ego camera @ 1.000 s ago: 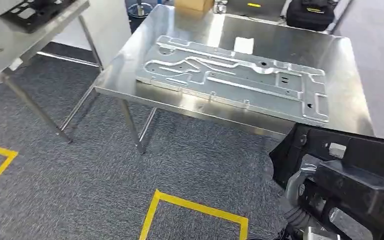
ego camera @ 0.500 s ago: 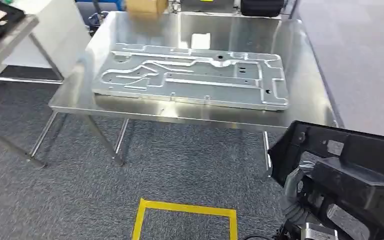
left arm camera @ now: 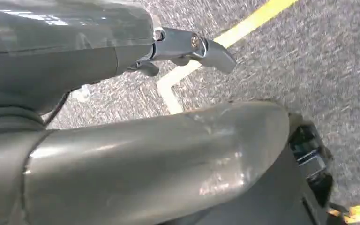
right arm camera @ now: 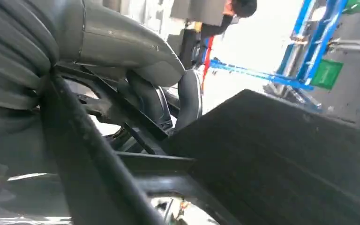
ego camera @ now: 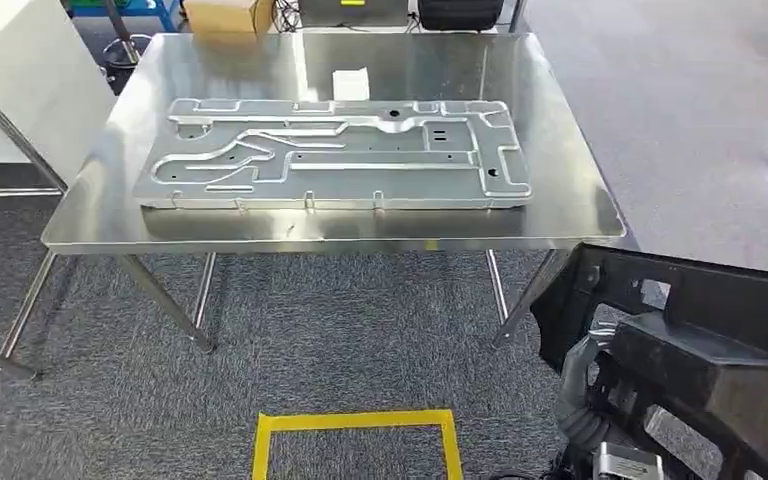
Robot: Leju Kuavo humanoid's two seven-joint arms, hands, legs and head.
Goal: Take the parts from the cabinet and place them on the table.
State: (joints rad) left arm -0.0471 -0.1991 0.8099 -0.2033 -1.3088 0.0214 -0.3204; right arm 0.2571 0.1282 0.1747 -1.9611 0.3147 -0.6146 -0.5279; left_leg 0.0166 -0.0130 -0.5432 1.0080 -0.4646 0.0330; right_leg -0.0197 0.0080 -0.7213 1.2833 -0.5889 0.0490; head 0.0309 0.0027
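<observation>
Beyond the steel table [ego camera: 580,215]'s near edge: black part carried, not yet set down.

Head view: I log the black plastic part [ego camera: 690,350] low and off the table's near right corner, over carpet, well short of the tabletop; its long axis runs roughly along the table's near edge. A stamped metal panel [ego camera: 335,155] lies lengthwise on the table, bare steel past its right end. I judge the right arm nearer, the table lying ahead and to the left of the part. A yellow floor marking [ego camera: 355,425] sits on the near side of the table.
Left wrist view: left hand [left arm camera: 122,154] hangs over carpet, nothing seen in it; whether its fingers are spread I cannot tell.
Right wrist view: right hand [right arm camera: 136,61], fingers wrapped around the part's black frame.
</observation>
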